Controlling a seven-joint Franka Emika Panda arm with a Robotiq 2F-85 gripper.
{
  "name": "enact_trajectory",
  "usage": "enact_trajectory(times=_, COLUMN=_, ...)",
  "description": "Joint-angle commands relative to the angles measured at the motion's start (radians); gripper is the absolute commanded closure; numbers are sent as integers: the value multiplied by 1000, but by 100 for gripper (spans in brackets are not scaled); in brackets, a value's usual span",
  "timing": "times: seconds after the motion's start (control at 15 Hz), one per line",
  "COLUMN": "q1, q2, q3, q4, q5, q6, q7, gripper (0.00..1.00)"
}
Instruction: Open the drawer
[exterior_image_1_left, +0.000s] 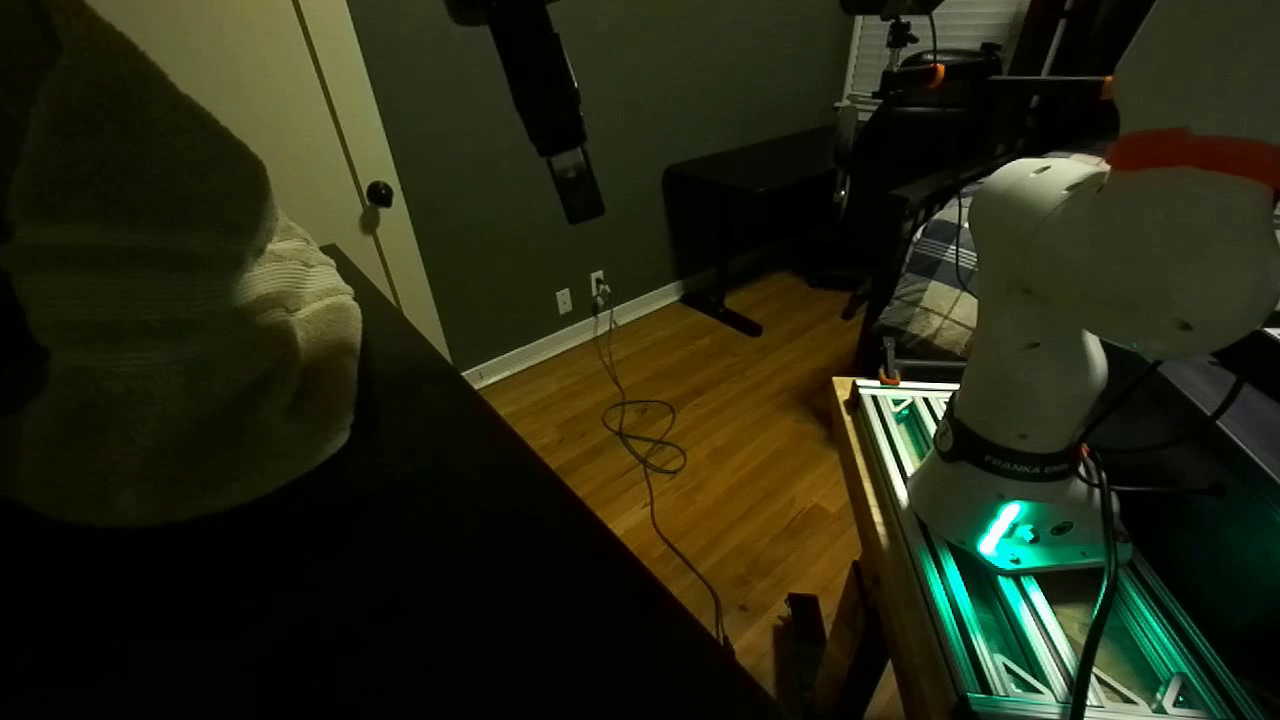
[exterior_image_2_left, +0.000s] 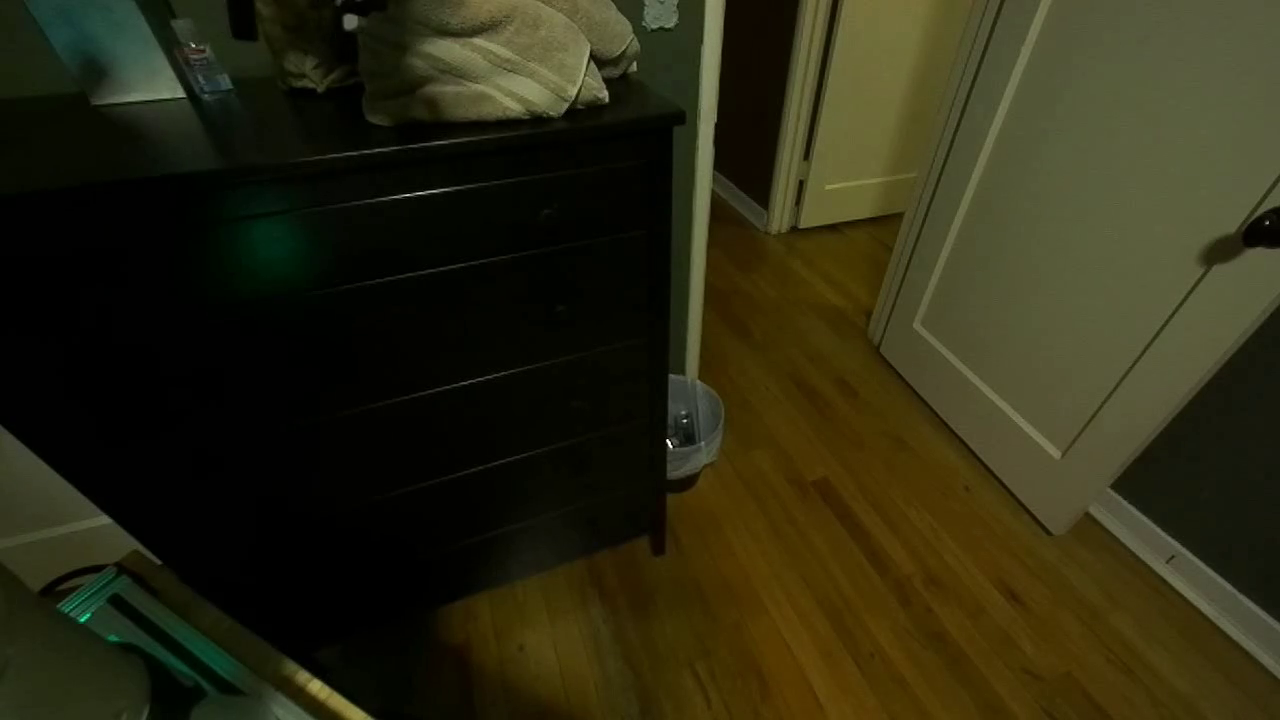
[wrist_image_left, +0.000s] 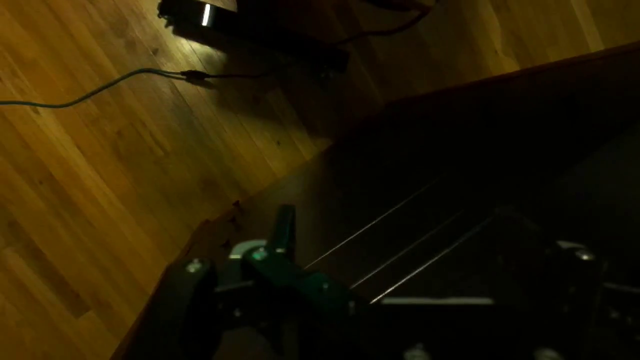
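While much of it sinks into shadow, the tool stands spread at the bottom of the wrist view, a wide gap between its fingers; one shows plainly, the other only as a faint outline. Thin pale seams on the black dresser run beyond that gap. In an exterior view, wide drawers are stacked in the dresser's front, a small knob showing on the top one and a green glow farther left. Their faces look flush, though the darkness makes this hard to judge. On the dresser lies a bunched beige towel, seen in both exterior views, with a clear bottle and a pale blue box-like object to its left. A lined wastebasket stands just beside the dresser. In an exterior view, the white Franka arm rises from a green-lit metal frame.
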Motion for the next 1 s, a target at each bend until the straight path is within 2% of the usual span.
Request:
enact_trajectory(times=0.0, q1=-26, q2=0, q3=-10, q4=-25, q5=-128, q6=26, q7=-176, gripper=0)
enact_trajectory(times=0.2, q1=-43, q2=-17, q3=-64, q4=-79, q5=-161, q6=110, q7=-416, gripper=0)
enact_trajectory(times=0.47, q1=-68, q2=-30, q3=-123, q4=-196, q5=-191, q6=345, q7=-663, gripper=0)
enact_trajectory(times=0.67, q1=-98, q2=-28, q3=-157, q4=-304, q5=-200, q6=551, q7=-765, gripper=0)
enact_trajectory(times=0.8, q1=-123, q2=-15, q3=-188, q4=-363, q5=-178, q6=646, q7=-817, gripper=0)
enact_trajectory(times=0.87, q1=-112, q2=1, q3=-162, q4=-293, q5=-177, q6=572, q7=-767, gripper=0)
enact_trajectory(times=0.93, q1=-122, q2=2, q3=-173, q4=-322, q5=-177, q6=609, q7=-788, gripper=0)
